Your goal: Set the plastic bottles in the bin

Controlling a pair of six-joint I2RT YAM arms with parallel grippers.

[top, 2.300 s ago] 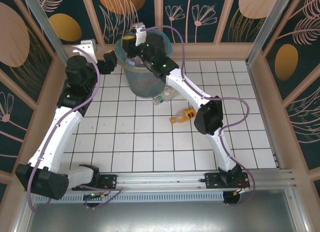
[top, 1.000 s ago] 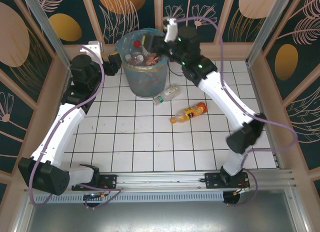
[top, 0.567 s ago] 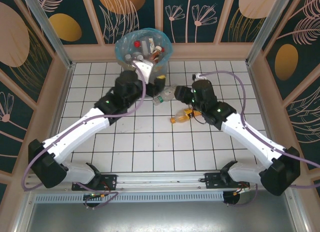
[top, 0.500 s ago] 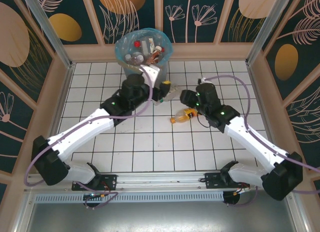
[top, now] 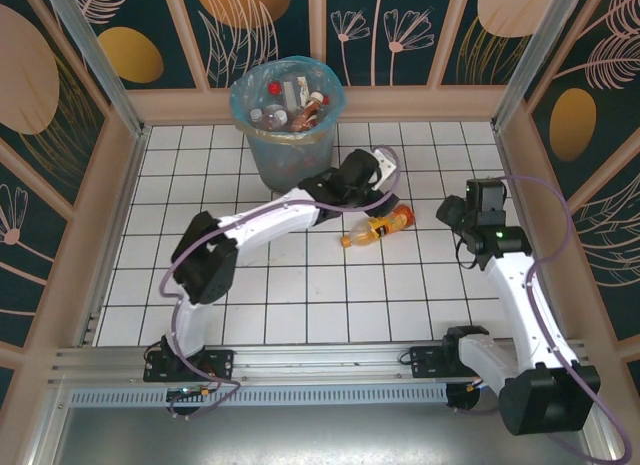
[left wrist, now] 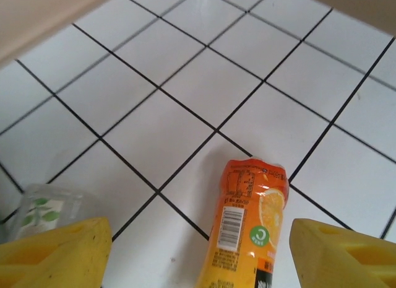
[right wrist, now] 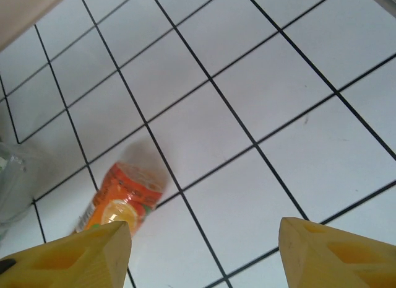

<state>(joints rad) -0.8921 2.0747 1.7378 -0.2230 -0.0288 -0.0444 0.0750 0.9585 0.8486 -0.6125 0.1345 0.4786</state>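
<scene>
The bin point(top: 285, 163) stands near the back wall, left of centre, with plastic bottles point(top: 290, 93) piled inside. The rest of the work lies on the tiled surface point(top: 250, 285) in front of it. The left arm point(top: 270, 210) folds at a low elbow and stretches rightward across the tiles with its wrist pitched down. The left gripper point(left wrist: 198, 241) hangs over the orange bottle point(top: 376, 227), which lies on its side. Its jaws are spread wide and hold nothing. The bottle sits between them, nearer the right finger, and a clear bottle point(left wrist: 42, 209) with a green label lies just outside the left finger. For a clean pick, I would centre the jaws across the label, square to the bottle's length. They should come down low enough that it cannot roll out, and stay off the clear neighbour. Further right, the right arm point(top: 520, 285) rises from a bent elbow. The right gripper point(right wrist: 204, 238) is spread open and empty above bare tiles, with the same bottle off to its left.
</scene>
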